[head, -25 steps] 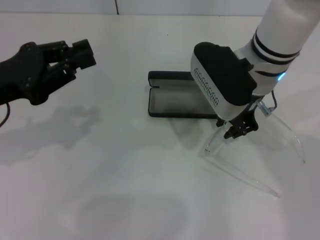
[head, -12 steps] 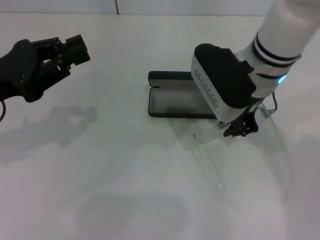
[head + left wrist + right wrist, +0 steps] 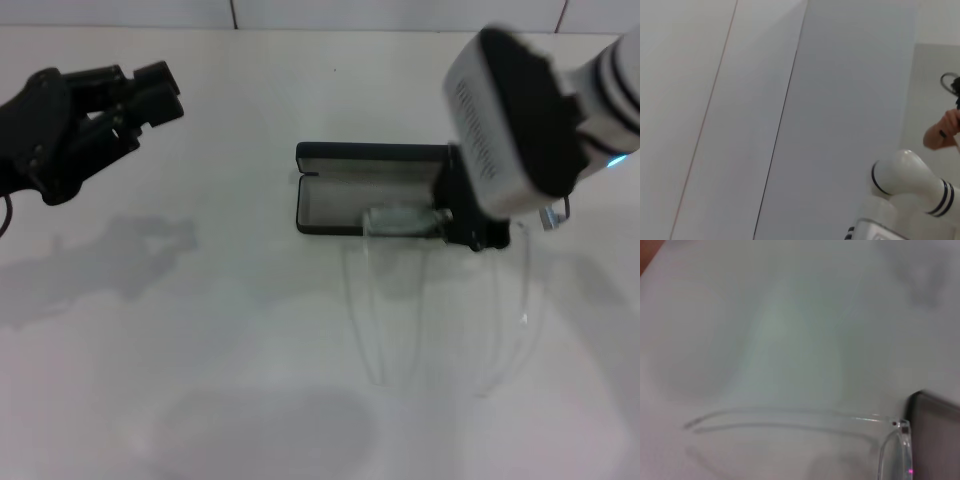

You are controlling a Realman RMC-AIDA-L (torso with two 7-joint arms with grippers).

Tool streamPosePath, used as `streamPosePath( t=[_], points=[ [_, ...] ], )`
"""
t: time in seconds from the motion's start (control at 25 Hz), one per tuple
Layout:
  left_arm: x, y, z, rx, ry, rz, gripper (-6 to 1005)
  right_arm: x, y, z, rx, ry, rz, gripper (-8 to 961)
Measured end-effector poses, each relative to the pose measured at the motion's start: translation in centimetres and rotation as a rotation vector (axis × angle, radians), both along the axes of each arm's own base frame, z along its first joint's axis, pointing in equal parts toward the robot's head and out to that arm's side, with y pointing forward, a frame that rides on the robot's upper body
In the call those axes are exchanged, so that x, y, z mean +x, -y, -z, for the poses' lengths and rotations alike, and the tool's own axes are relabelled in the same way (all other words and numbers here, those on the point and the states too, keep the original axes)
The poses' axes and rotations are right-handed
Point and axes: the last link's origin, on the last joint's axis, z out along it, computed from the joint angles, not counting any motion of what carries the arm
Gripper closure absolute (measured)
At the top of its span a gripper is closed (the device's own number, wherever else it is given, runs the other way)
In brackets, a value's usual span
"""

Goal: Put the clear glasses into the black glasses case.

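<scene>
- Left gripper: raised above the far left of the white worktop, well apart from the task's things. Its black fingers look bunched close together with nothing between them. Judged idle.
- Black glasses case: lies open near the centre of the worktop, lid folded back on the far side, pale lining exposed. The tray looks empty on its left part; its right end is hidden behind the right gripper.
- Clear glasses: lens front sits at the near rim of the case, partly over the tray. The two thin arms trail towards the robot, unfolded. Whether their tips touch the worktop cannot be told.
- Right gripper: at the right end of the case, its dark fingers closed on the middle of the glasses front. The right wrist view shows a glasses hinge and one arm beside the case corner.
- Step in hand, as judged: carrying the glasses to the case; placement not yet done.
- Next move, as judged: the splayed arms overhang the near rim, so they must fold or swing in line with the tray before release.
</scene>
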Motion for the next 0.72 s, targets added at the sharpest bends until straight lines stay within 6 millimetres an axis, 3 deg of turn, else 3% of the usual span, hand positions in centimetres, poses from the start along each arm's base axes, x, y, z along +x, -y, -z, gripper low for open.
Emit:
streamPosePath(
  t=[0.32,0.52,0.72],
  points=[
    [1.0,0.3,0.4,-0.020,0.034,0.061,827,-1.5,2.2,-4.4,0.187,-0.469,-0.035,835],
    [1.4,0.9,0.6,-0.040,0.050,0.103,830,-1.6,3.5,-5.1,0.185,-0.771,-0.053,835],
    [2.2,1.0,1.4,-0.059,0.063,0.144,926,-0.8,3.8,-5.1,0.136,-0.990,0.009,835]
  ],
)
